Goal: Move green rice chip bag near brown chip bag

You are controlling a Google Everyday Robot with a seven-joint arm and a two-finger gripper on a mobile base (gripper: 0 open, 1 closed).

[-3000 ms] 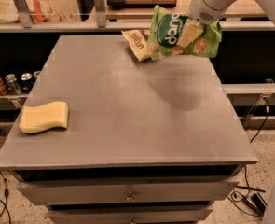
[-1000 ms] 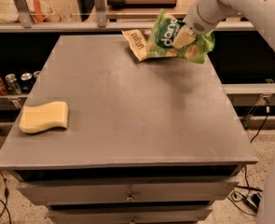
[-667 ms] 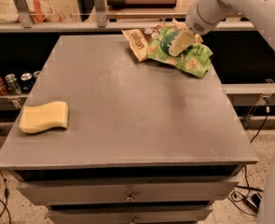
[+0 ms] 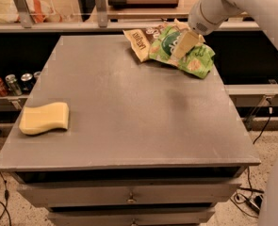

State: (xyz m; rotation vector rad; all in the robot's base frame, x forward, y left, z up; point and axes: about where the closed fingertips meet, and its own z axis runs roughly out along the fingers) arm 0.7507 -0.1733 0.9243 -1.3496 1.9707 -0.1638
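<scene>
The green rice chip bag (image 4: 196, 61) is recorded lying crumpled on the desk (image 4: 129, 121) at the far right corner. Its left end touches and partly overlaps the brown chip bag (image 4: 137, 44), which is set just to its left along the far edge. The gripper (image 4: 183, 45) is placed on top of the green bag, in contact with its middle; it is open, not clamped on the bag. A yellow sponge (image 4: 44, 118) is noted by the left edge toward the near corner, well apart from both bags.

Lab: drawer cabinet (image 4: 129, 107), floor cables (image 4: 1, 205), soda cans (image 4: 12, 83); hand (image 4: 184, 44) at far-right corner.
</scene>
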